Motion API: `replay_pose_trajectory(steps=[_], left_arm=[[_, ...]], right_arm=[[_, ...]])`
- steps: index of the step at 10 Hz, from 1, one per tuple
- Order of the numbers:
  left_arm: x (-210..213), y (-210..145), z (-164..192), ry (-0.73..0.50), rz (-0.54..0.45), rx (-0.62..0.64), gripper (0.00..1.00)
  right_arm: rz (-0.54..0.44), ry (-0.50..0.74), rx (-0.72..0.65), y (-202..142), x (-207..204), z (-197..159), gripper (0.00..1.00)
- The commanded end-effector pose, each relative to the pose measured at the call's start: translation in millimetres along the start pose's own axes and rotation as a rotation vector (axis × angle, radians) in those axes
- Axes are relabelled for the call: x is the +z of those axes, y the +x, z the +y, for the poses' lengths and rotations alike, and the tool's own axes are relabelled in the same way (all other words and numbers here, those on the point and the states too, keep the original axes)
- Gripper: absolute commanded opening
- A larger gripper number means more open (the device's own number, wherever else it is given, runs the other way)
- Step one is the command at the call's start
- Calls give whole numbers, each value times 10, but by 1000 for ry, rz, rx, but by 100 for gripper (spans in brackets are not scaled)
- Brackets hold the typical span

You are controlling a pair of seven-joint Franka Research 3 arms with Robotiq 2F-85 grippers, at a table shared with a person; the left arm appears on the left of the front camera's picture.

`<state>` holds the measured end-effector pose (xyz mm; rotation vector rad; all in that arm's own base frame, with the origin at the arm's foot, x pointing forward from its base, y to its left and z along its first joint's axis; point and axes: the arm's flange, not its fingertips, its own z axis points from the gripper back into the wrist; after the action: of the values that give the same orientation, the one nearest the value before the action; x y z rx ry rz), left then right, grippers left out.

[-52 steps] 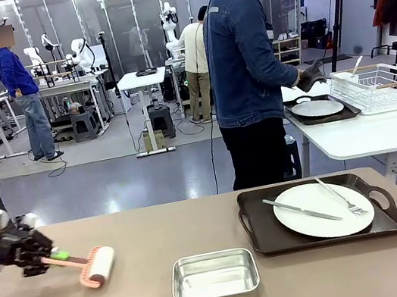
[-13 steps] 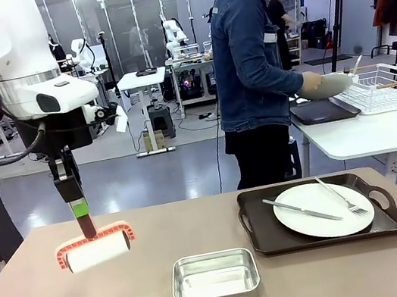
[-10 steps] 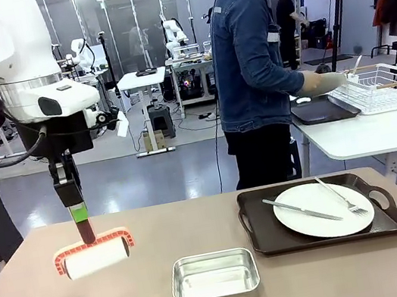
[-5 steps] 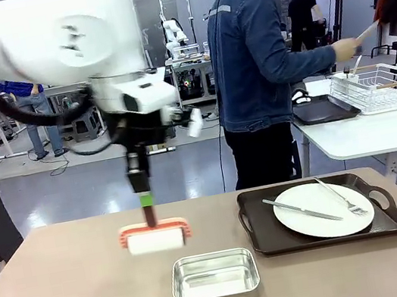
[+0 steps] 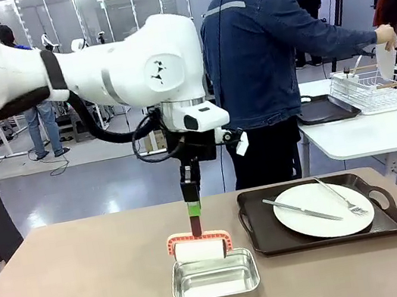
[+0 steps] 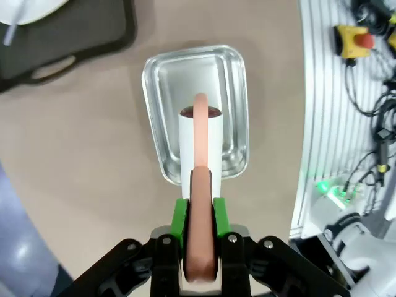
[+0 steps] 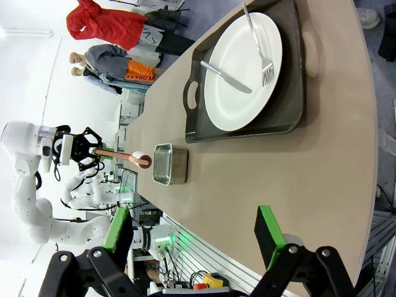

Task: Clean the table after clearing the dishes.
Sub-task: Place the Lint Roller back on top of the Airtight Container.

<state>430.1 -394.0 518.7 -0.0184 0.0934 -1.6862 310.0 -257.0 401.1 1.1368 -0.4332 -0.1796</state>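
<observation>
- The left end effector (image 5: 192, 209) had swung the lint roller (image 5: 199, 250) rightward across the counter (image 5: 70, 294), from well left of the steel pan (image 5: 216, 290) to directly above it. The roll hung just over the pan's far half.
- It was clamped shut on the roller's pink handle, a green pad on either side. The right end effector (image 7: 193, 241) stood wide open with nothing in it.
- The plate (image 5: 321, 211), with knife (image 5: 302, 209) and fork (image 5: 342, 198) on it, sat on the dark tray (image 5: 259, 230) just right of the pan, not yet cleared.
- Risk: lowered off-centre, the roll could catch the pan's rim and shove it toward the tray.
- Risk: a sticky roll might cling to the pan floor and lift the pan as the arm withdrew.
</observation>
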Motion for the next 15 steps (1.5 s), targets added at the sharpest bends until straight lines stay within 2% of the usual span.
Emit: replay_pose_trajectory(steps=[1, 3, 7, 11, 12, 13, 14, 15], left_arm=[[-4, 91, 111, -5, 1, -56, 21], [-241, 173, 265, -70, 19, -48, 21], [-660, 145, 618, -73, 27, -50, 21], [-925, 62, 854, -112, 21, 76, 21], [-946, 40, 891, -126, 16, 90, 26], [-942, 40, 900, -127, 3, 86, 49], [-913, 30, 899, -131, -3, 93, 56], [-862, 2, 887, -122, -20, 96, 79]], right_arm=[[-7, 9, 2, -18, 10, 28, 100], [-7, 9, 2, -18, 10, 28, 100], [-7, 9, 2, -18, 10, 28, 100], [-7, 9, 2, -18, 10, 28, 100], [-7, 9, 2, -18, 10, 28, 100], [-7, 9, 2, -18, 10, 28, 100], [-7, 9, 2, -18, 10, 28, 100], [-7, 9, 2, -18, 10, 28, 100]])
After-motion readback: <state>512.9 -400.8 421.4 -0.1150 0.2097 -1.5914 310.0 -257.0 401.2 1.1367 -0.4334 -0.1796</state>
